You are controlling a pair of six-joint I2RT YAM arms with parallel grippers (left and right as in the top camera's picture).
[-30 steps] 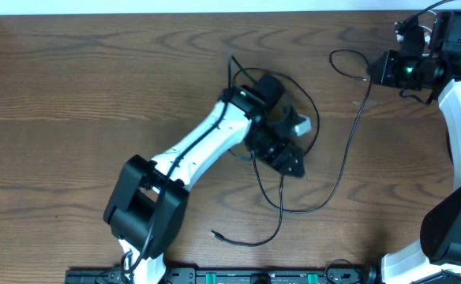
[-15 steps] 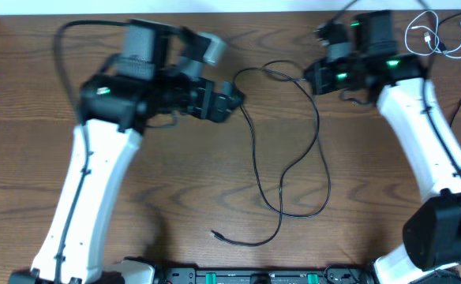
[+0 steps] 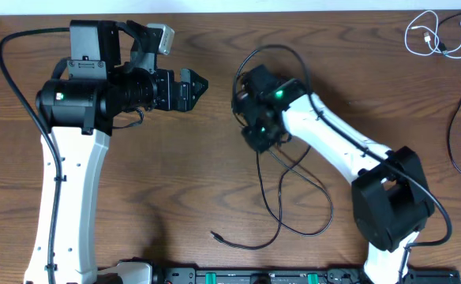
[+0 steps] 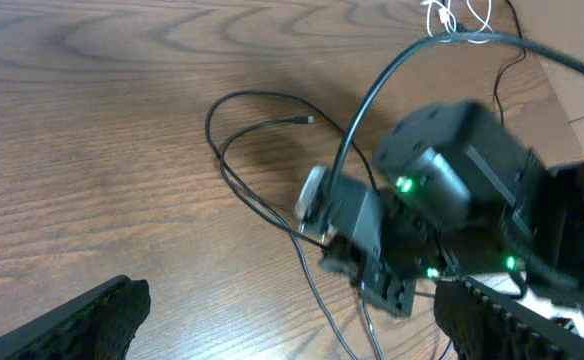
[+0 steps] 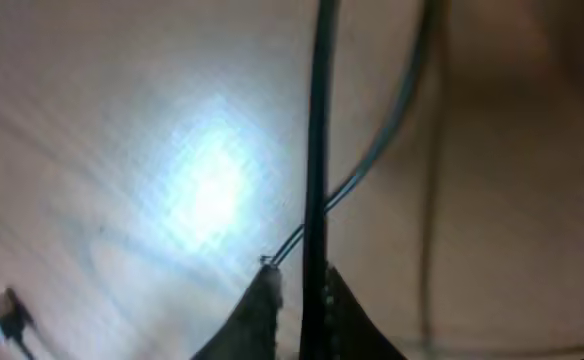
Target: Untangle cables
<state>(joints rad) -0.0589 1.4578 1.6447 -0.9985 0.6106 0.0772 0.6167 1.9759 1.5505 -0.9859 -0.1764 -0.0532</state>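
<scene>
Left gripper (image 3: pixel 195 81): raised over the upper-left part of the table (image 3: pixel 175 181), pointing right. Jaws wide apart, nothing between them; in the wrist view its fingers (image 4: pixel 92 315) sit at opposite bottom corners.

Right gripper (image 3: pixel 254 138): reaching in from the lower right, held a little above the table at centre, over the tangle. The wrist view is blurred, but the fingertips (image 5: pixel 267 300) stand narrow with a black strand running straight up between them, so it reads as closed on the black cable (image 3: pixel 262 189).

Black cable: loops around the right gripper at centre, arcs up toward the far edge, then trails down in crossing loops toward the near edge. One plug end (image 3: pixel 215 233) lies free near the front rail.

White cable (image 3: pixel 432 35): small coil in the far right corner, well apart from the tangle.

Second black cord (image 3: pixel 451 138): curves in at the right edge and runs off the table.

Open room: bare wood left of and below the tangle, between the two arms. Right side is bounded by the right arm's own link lying across it.
</scene>
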